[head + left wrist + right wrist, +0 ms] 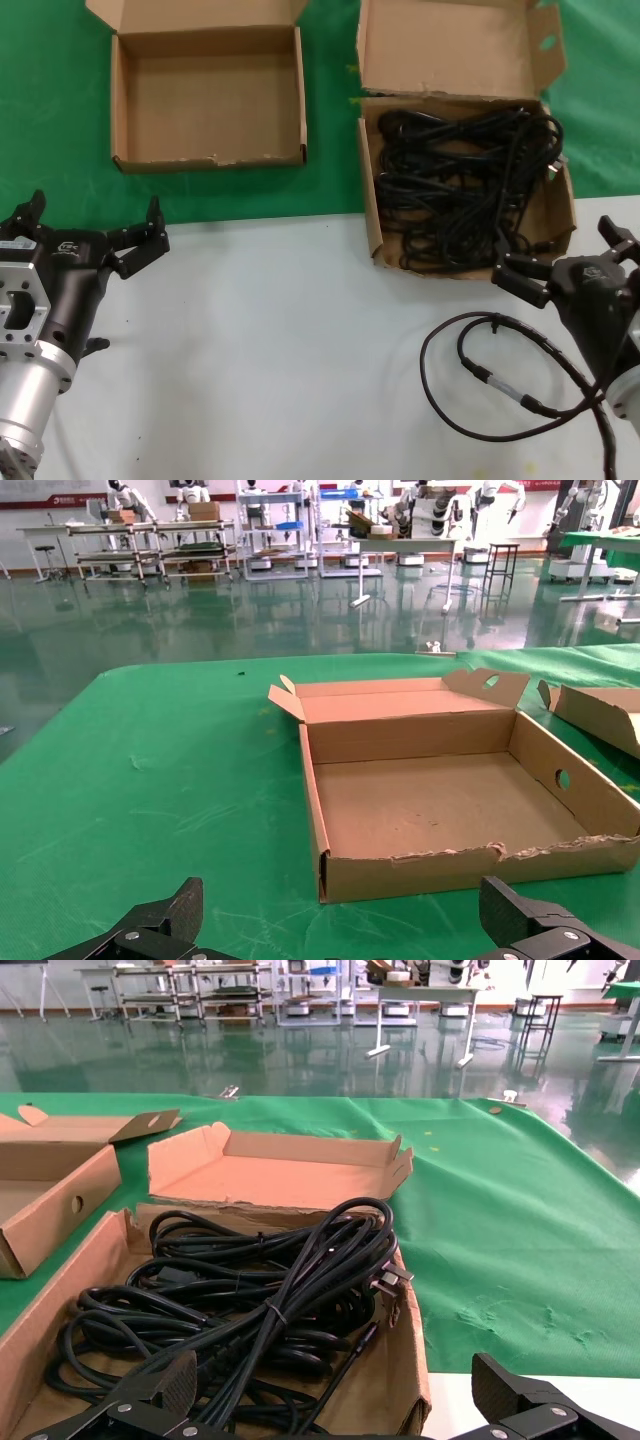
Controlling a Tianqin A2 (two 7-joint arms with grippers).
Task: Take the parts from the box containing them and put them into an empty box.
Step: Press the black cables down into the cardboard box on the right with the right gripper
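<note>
Cables (465,185) fill box (372,215) just beyond right hand (560,262).

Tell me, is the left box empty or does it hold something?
Empty. The left box shows only its bare cardboard floor in the head and left wrist views; the cables lie in the other box.

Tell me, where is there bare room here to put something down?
The empty box floor is bare. So is the white table between the left gripper and the cable loop. The cable box is packed, and the right gripper sits at its near corner.
</note>
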